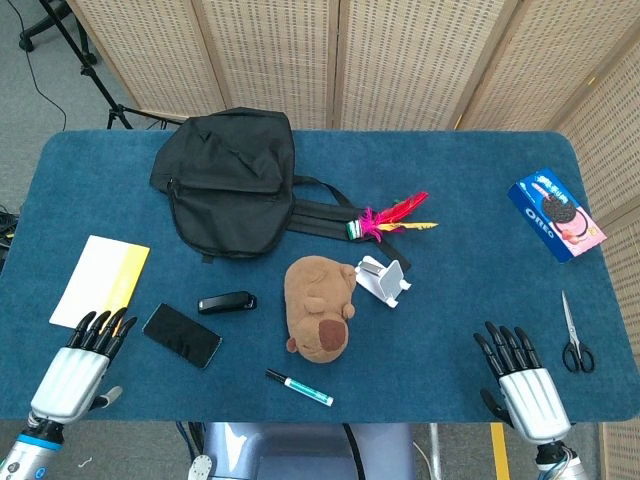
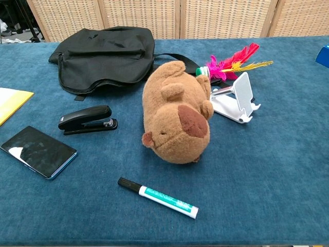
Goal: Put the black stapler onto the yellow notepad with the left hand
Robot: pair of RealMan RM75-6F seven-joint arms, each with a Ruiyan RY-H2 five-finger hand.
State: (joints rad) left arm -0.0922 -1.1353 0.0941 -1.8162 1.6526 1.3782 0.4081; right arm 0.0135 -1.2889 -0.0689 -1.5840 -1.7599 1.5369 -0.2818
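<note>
On the blue table (image 1: 460, 270), near its left front, the black stapler (image 1: 227, 302) lies flat and closed, untouched, between the phone (image 1: 181, 335) and the brown plush toy (image 1: 320, 305). The left hand (image 1: 78, 362) sits at the table's front left corner, fingers (image 1: 103, 328) stretched out and apart, holding nothing; their tips reach over the near edge of the yellow notepad (image 1: 101, 280). The stapler is well apart from those fingers, off to their right with the phone lying between. The notepad rests bare on the cloth by the left edge, beyond the hand and to the left of the stapler.

Over at the front right corner, the right hand (image 1: 520, 385) shows the same pose: fingers spread, nothing in them, resting apart from the scissors (image 1: 572, 335) at the right edge.

From the chest view the stapler (image 2: 88, 119) lies just behind the phone (image 2: 37, 152), with only a corner of the notepad (image 2: 11, 103) showing at the left; neither hand appears there. A marker (image 2: 158, 197) lies in front of the toy (image 2: 177, 114), a black bag (image 2: 105, 54) sits behind the stapler, and a white stand (image 2: 235, 100) and bright feathers (image 2: 234, 60) lie by the toy's far side. A cookie box (image 1: 556, 214) sits near the far right.
</note>
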